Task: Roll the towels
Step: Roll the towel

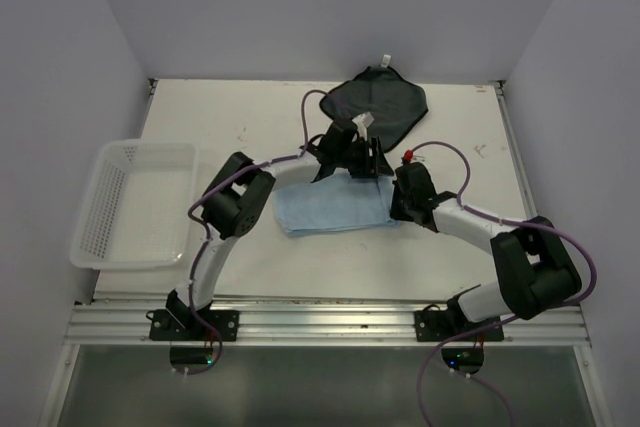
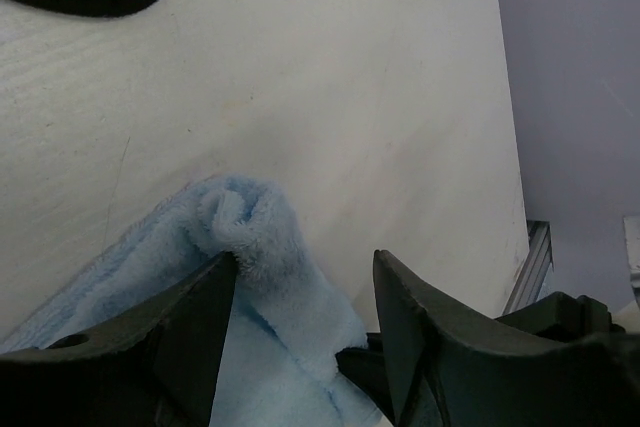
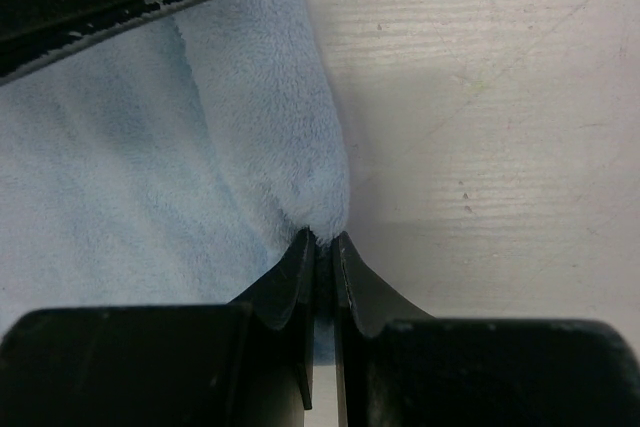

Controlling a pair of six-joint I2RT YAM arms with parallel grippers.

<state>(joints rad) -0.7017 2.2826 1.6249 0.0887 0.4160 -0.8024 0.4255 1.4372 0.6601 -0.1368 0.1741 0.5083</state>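
While both arms reach forward with elbows bent outward, the right gripper (image 3: 322,239) pinches the right edge of the light blue towel (image 1: 335,209) on the counter (image 1: 250,117); the left gripper (image 2: 305,272), jaws apart, straddles its curled far corner. Beyond, the dark towel (image 1: 385,107) lies spread.

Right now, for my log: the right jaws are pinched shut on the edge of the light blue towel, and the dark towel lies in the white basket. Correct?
Not quite. The dark towel lies on the table at the far side, outside the white basket, as the top view shows. The right jaws are indeed pinched shut on the edge of the light blue towel.
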